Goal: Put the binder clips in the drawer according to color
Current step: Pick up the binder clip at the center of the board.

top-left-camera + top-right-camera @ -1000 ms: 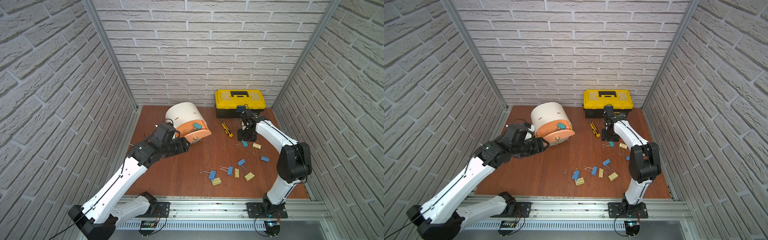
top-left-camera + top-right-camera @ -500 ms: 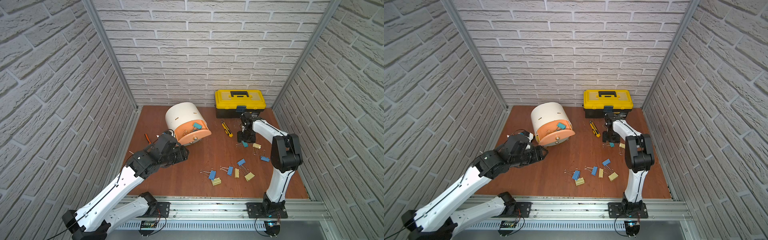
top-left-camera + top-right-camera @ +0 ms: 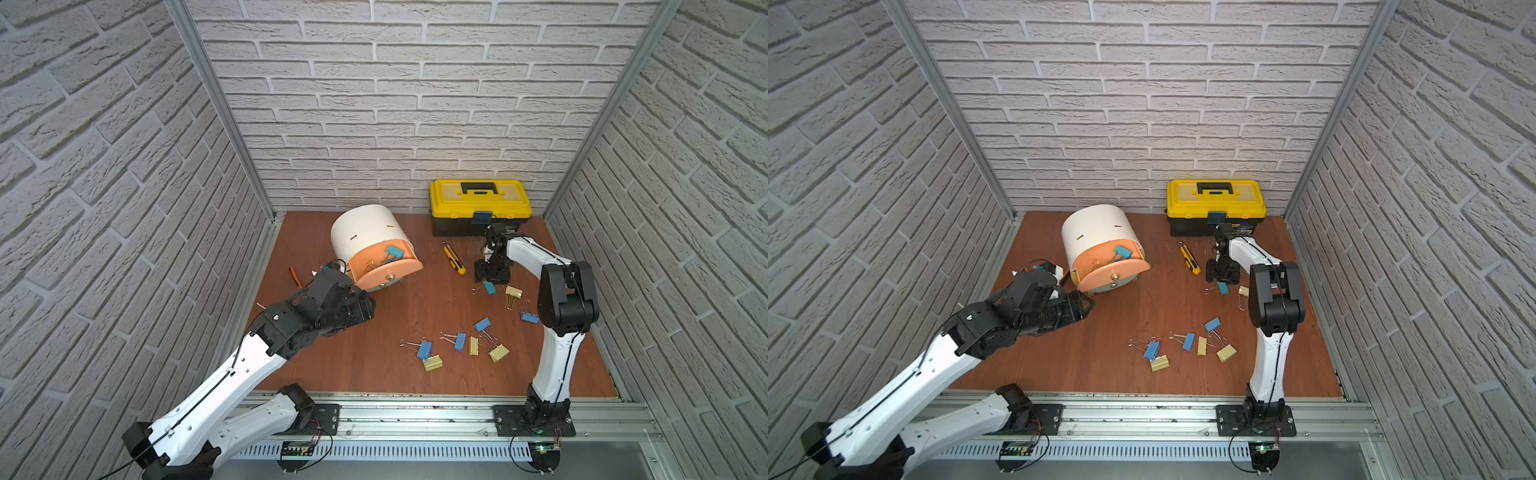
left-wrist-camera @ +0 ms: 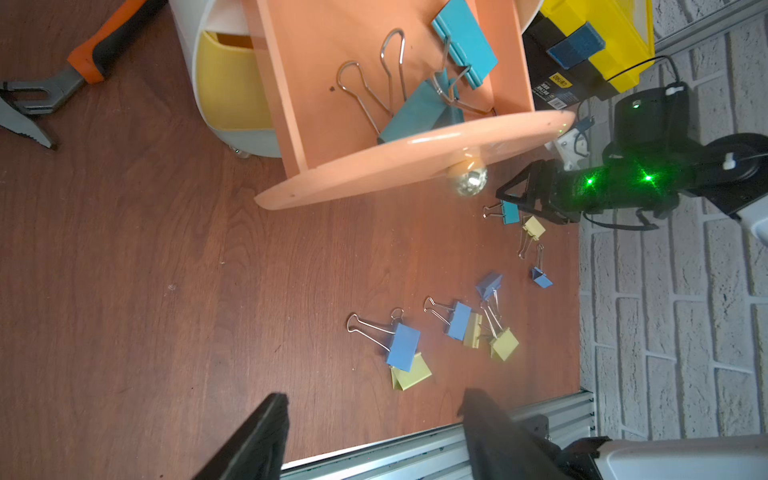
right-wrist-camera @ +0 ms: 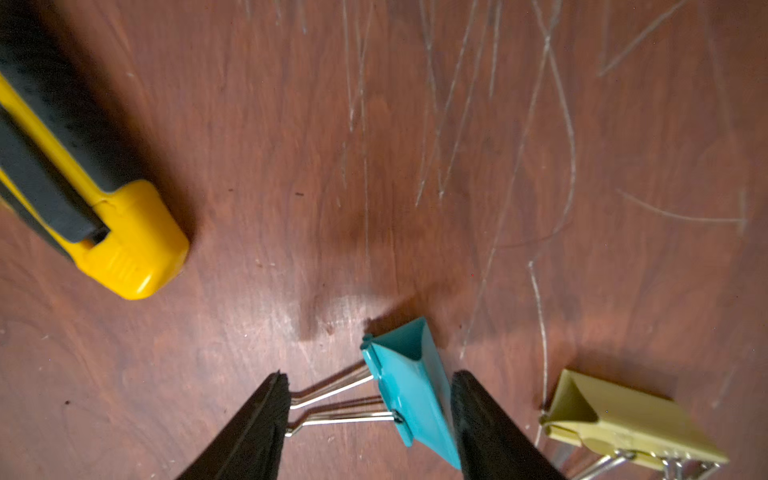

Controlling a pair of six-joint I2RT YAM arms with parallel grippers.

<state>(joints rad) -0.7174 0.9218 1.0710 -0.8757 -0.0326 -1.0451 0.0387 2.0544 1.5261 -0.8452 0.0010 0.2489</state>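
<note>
1. The right gripper [image 5: 365,419] stands low over a teal fold-back binder clip [image 5: 411,390] with silver wire handles; its black fingers [image 5: 490,432] are spread, one at the wire loops, one against the teal body, and they do not pinch it. The clip lies on the board.
2. Just beside that teal clip lies a pale yellow metal binder clip [image 5: 623,419]; the blunt end of a yellow-and-black plastic utility knife [image 5: 104,224] lies near it on the other side.
3. The left gripper [image 4: 374,432] hangs above bare board, fingers spread and holding nothing.
4. The scratched red-brown wooden board [image 3: 374,332] carries a loose cluster of blue and pale yellow binder clips [image 3: 457,345], well apart from the teal clip.
5. The white round-topped cabinet [image 3: 365,232] has its peach drawer [image 3: 386,266] pulled out, with two teal clips [image 4: 440,87] inside; a yellow drawer [image 4: 228,83] shows below it, and the peach front bears a shiny knob [image 4: 467,178].
6. The yellow-and-black toolbox [image 3: 480,203], beyond the teal clip, carries a small label whose print is too blurred to read.
7. Orange-handled pliers [image 4: 75,70] lie beside the cabinet.
8. Since a second ago the left arm has drawn back from the cabinet; the right arm's elbow has folded upward while its gripper stayed over the teal clip.
</note>
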